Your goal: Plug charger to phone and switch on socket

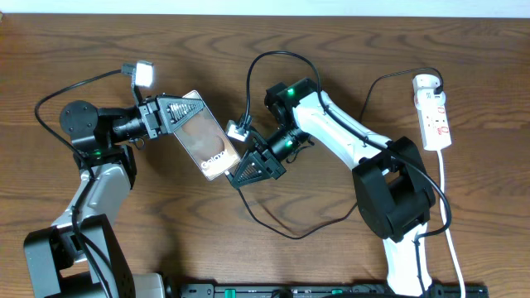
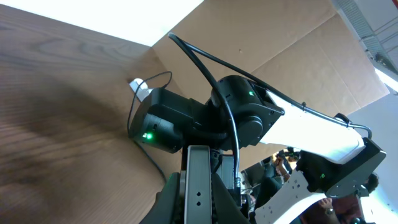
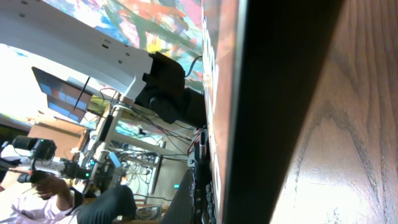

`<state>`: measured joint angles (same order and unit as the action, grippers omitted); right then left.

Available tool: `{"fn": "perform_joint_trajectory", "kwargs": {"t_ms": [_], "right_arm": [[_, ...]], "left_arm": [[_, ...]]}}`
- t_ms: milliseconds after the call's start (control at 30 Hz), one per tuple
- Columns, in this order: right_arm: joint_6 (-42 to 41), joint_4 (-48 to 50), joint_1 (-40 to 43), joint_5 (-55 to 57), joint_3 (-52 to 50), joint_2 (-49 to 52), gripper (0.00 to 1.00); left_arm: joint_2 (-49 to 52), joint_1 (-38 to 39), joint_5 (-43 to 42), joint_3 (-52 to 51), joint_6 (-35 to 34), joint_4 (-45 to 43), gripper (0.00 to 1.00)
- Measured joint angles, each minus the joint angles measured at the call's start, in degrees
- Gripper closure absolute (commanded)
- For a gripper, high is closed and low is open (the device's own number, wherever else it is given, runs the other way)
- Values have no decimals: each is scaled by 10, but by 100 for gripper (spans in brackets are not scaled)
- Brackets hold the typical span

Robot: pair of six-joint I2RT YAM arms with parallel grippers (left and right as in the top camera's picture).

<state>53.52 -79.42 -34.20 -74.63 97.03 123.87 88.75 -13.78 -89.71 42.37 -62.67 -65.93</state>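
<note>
The phone [image 1: 203, 136] is a dark glossy slab with white "Galaxy" lettering, held tilted above the table's middle. My left gripper [image 1: 184, 112] is shut on its upper end; its thin edge shows between the jaws in the left wrist view [image 2: 199, 186]. My right gripper [image 1: 240, 172] sits at the phone's lower end with its fingers closed on the charger's tip, though the tip itself is hidden. The black charger cable [image 1: 290, 235] loops away from it towards the right. The phone's dark edge [image 3: 273, 93] fills the right wrist view. The white socket [image 1: 434, 116] lies at the far right with a black plug in its top end.
The socket's white cord [image 1: 448, 207] runs down the right side to the front edge. The right arm's black elbow is between the phone and the socket. A black rail [image 1: 331, 290] lines the table's front edge.
</note>
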Motion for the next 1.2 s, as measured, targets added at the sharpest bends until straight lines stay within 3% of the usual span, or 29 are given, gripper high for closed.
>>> {"fn": "perform_joint_trajectory", "kwargs": {"t_ms": [1200], "right_arm": [[0, 9, 0, -4, 0, 0, 99]], "left_arm": [[0, -1, 1, 0, -29, 0, 93]]}}
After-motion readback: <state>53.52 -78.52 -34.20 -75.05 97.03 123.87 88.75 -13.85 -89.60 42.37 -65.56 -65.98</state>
